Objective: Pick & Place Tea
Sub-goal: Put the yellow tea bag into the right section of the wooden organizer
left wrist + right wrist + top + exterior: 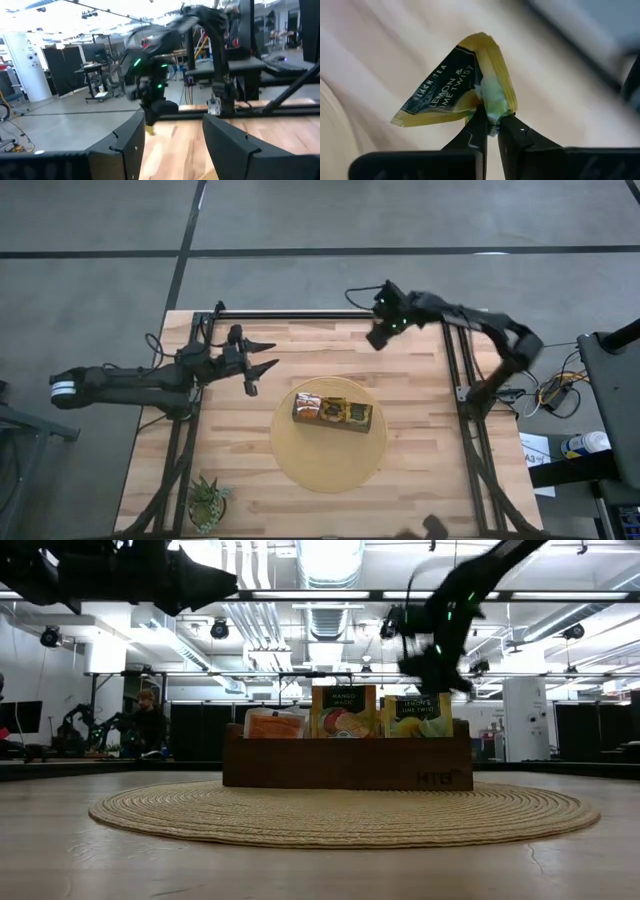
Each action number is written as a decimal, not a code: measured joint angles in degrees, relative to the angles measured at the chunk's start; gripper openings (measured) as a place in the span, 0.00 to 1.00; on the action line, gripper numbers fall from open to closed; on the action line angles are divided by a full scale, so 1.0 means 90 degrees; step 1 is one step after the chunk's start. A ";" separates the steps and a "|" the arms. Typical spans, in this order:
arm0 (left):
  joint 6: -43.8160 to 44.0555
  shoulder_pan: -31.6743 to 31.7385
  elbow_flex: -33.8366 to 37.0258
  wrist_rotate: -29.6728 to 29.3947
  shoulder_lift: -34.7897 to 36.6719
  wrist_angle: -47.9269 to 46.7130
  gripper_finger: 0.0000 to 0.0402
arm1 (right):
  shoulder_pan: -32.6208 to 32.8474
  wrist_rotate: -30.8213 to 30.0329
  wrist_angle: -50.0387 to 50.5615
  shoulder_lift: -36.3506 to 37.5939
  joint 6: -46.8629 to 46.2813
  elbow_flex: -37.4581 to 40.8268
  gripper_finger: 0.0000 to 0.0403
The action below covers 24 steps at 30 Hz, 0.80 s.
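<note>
Right wrist view showed the right gripper (490,122) clamped on one crumpled corner of a lemon tea sachet (455,90), lifted above the table's far side: light, floppy, slip-prone, better pinched mid-edge; left gripper (262,357) idle, jaws apart.

Item: the crumpled yellow-and-black paper tea sachet (457,87) in my right gripper (490,125), faint sheen, creased. My matt black plastic fingers (472,132) are smooth. Pale wooden plank desk (420,470), smooth and satiny. Round woven straw mat (340,812), coarse and ribbed. Long dark-brown wooden box (345,765), matt, holding upright glossy printed sachets (343,712). Black metal frame rails (455,365), dull.
</note>
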<state>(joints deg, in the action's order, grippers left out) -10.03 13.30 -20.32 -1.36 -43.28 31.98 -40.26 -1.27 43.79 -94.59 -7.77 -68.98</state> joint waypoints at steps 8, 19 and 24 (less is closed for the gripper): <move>0.0069 -0.0002 0.0000 0.0022 -0.1216 0.1591 0.48 | 0.2360 -0.2794 -0.4639 0.1815 -0.0432 0.1705 0.06; -0.1193 -0.0579 -0.1600 -0.0063 -0.3724 0.2171 0.48 | 0.3904 -0.4533 -0.7407 0.1508 0.0630 0.2408 0.06; -0.2168 -0.0842 -0.2600 -0.1089 -0.4597 0.1587 0.48 | 0.3946 -0.4510 -0.7419 0.1438 0.0655 0.2410 0.06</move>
<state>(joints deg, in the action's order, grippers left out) -29.54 5.72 -43.71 -11.17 -84.65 46.26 -4.75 -41.86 -22.98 -81.65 -1.88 -47.29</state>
